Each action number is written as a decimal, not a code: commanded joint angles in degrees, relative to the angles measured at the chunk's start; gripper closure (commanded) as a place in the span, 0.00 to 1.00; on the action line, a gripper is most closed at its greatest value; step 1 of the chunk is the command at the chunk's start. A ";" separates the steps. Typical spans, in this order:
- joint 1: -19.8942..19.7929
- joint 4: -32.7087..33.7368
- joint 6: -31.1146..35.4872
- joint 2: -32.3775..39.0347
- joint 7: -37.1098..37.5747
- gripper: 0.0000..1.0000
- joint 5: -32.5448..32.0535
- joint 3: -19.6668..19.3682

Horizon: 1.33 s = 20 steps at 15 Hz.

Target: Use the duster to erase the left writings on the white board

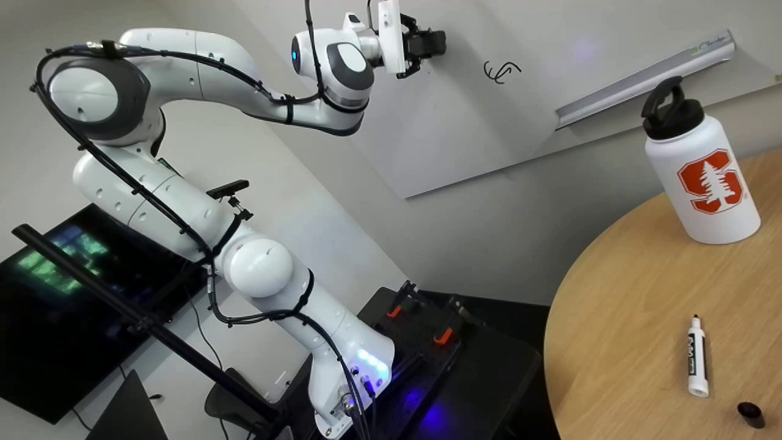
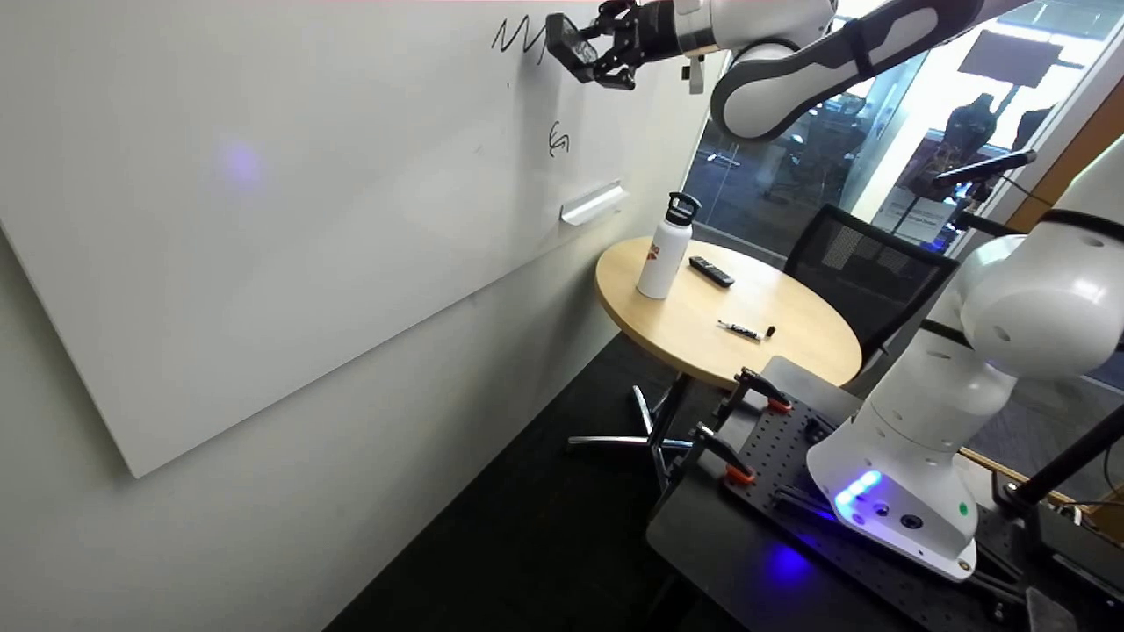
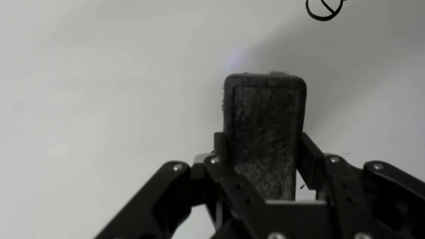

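Note:
My gripper (image 1: 421, 46) is shut on the duster (image 1: 435, 43), a black rectangular block with rounded corners. In the wrist view the duster (image 3: 265, 126) stands between the two fingers of my gripper (image 3: 262, 149). The white board (image 2: 307, 219) is in front of it; I cannot tell whether they touch. In an exterior view the left writings (image 2: 515, 33), a black zigzag, sit beside the duster (image 2: 569, 46), which overlaps their right end. In the wrist view they do not show clearly; only small black specks appear beside the fingers.
A curly black scribble (image 1: 502, 72) is lower on the board, near the silver rail (image 1: 647, 76). A white bottle (image 1: 702, 177), a marker (image 1: 696, 357) and its cap (image 1: 751, 414) are on the round table (image 1: 611, 293). A remote (image 2: 711, 271) lies there too.

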 commanded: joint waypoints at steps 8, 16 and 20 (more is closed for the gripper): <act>0.00 0.00 0.00 0.00 0.00 0.47 0.00 0.00; 0.00 0.00 0.00 0.00 0.00 0.47 0.00 0.00; -2.54 4.01 -0.06 0.70 0.03 0.72 0.05 3.36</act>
